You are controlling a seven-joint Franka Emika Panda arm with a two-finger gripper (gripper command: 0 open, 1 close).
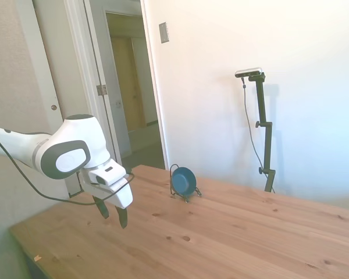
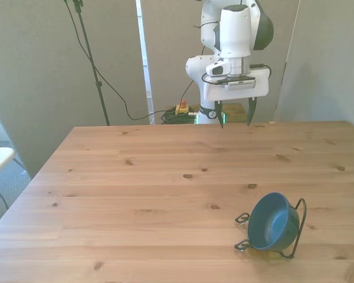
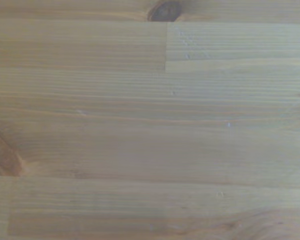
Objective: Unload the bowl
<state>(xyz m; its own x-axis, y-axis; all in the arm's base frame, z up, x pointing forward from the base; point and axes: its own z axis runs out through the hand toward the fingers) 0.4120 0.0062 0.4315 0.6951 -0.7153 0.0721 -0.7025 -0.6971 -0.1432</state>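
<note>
The tool (image 2: 235, 114) hangs released and empty above the surface (image 2: 165, 194). The bowl (image 2: 273, 223) stands on edge in its wire rack (image 2: 299, 227), well apart from the tool. A careless approach could snag the thin rack and drag it, or tip the bowl out.

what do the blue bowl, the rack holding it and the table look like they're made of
The small round dark blue-teal bowl looks like glazed ceramic or hard plastic: smooth and evenly coloured, with a soft sheen; which one is unclear. The thin black wire rack holding it on edge appears to be bent metal wire, dark-coated. The wooden table is pale pine-like planks, showing knots, grain and board joints.
</note>
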